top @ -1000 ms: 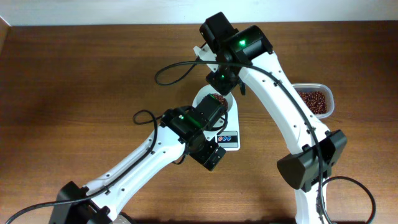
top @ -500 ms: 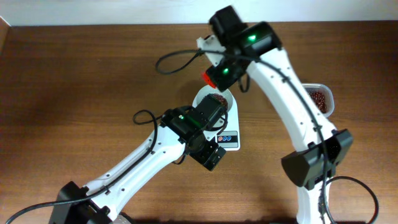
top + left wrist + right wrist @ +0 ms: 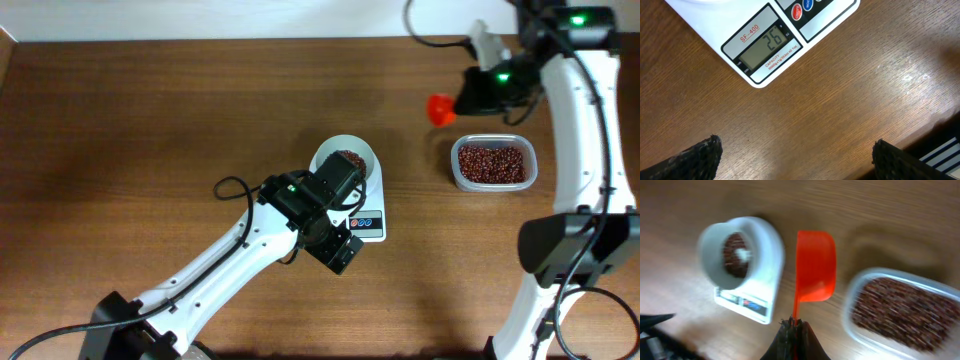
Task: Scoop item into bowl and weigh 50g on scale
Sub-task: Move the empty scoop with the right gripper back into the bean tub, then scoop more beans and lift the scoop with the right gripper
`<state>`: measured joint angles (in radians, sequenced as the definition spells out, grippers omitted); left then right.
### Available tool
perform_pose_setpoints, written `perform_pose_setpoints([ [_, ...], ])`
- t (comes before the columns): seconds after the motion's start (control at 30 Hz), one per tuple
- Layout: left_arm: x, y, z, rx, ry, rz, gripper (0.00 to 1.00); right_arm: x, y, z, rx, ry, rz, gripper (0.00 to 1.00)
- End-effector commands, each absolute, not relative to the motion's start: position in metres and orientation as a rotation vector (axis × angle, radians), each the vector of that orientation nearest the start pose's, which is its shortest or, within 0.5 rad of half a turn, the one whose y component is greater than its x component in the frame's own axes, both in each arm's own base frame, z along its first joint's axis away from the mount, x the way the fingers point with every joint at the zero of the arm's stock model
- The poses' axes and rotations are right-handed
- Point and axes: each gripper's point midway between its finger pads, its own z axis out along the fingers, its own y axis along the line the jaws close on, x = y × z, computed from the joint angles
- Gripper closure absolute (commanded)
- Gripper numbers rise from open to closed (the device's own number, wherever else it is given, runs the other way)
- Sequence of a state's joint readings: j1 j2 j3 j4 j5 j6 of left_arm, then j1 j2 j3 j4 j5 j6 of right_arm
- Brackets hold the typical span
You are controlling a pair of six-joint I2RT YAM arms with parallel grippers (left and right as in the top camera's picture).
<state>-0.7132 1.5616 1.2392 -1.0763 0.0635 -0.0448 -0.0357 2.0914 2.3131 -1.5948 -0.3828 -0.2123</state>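
Left arm [image 3: 222, 265] comes in from the bottom-left edge, angled up toward table centre, wrist bent downward, left gripper [image 3: 800, 162] facing down, fingers [image 3: 695, 160] spread wide apart. Right arm [image 3: 585, 130] stands along the right edge, forearm stretched to the far right corner, right gripper [image 3: 794, 330] pointing left, pinched tight on scoop [image 3: 814, 267] handle

White, smooth tubular links on left arm [image 3: 240, 262] and right arm [image 3: 585, 120], joined by blocky black housings [image 3: 575, 250]. Small green lamps [image 3: 293, 186] lit on the upper housings. Thin black cable [image 3: 232, 185] looped at nine o'clock of the left arm's lamp. Coarse, dark grey pads [image 3: 695, 160] on the left gripper [image 3: 800, 159]; slim black tips on the right gripper [image 3: 795, 337].
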Motion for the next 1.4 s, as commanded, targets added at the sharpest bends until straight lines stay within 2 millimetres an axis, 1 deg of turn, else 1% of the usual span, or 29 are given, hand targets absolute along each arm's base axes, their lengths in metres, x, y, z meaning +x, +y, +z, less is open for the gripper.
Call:
perform_pose_setpoints([
  [0.0,0.228,-0.209,0.120,1.003,2.805,-0.181,0.01,0.418,0.006,0.217,-0.192,2.900,0.371,0.96],
  [0.03,0.228,-0.209,0.120,1.003,2.804,-0.181,0.01,0.415,-0.006,0.208,-0.159,2.929,0.337,0.96],
  [0.13,0.228,-0.209,0.120,1.003,2.804,-0.181,0.01,0.410,-0.033,0.180,-0.090,2.998,0.254,0.96],
  [0.3,0.228,-0.209,0.120,1.003,2.804,-0.181,0.01,0.408,-0.055,0.140,-0.057,3.055,0.128,0.96],
  [0.37,0.228,-0.209,0.120,1.003,2.805,-0.181,0.01,0.409,-0.066,0.124,-0.051,3.064,0.043,0.96],
  [0.4,0.228,-0.209,0.120,1.003,2.804,-0.181,0.01,0.410,-0.072,0.119,-0.048,3.065,-0.008,0.96],
  [0.43,0.228,-0.209,0.120,1.003,2.804,-0.181,0.01,0.411,-0.074,0.115,-0.047,3.062,-0.021,0.96],
  [0.5,0.228,-0.209,0.120,1.003,2.804,-0.181,0.01,0.411,-0.074,0.110,-0.047,3.061,-0.021,0.96],
  [0.6,0.228,-0.209,0.120,1.003,2.804,-0.181,0.01,0.405,-0.070,0.101,-0.038,3.089,0.004,0.96],
  [0.77,0.228,-0.209,0.120,1.003,2.804,-0.181,0.01,0.395,-0.048,0.080,-0.037,3.111,0.200,0.96],
  [0.9,0.228,-0.209,0.120,1.003,2.804,-0.181,0.01,0.392,-0.024,0.068,-0.033,3.084,0.413,0.96],
  [0.97,0.228,-0.209,0.120,1.003,2.805,-0.181,0.01,0.390,-0.017,0.064,-0.030,3.075,0.477,0.96],
  [1.13,0.228,-0.209,0.120,1.003,2.804,-0.181,0.01,0.387,-0.003,0.068,-0.018,3.057,0.613,0.96],
  [1.23,0.228,-0.209,0.120,1.003,2.804,-0.181,0.01,0.383,-0.005,0.069,0.009,3.066,0.646,0.96],
  [1.37,0.228,-0.209,0.120,1.003,2.804,-0.181,0.01,0.384,-0.007,0.081,0.118,2.982,0.856,0.96],
])
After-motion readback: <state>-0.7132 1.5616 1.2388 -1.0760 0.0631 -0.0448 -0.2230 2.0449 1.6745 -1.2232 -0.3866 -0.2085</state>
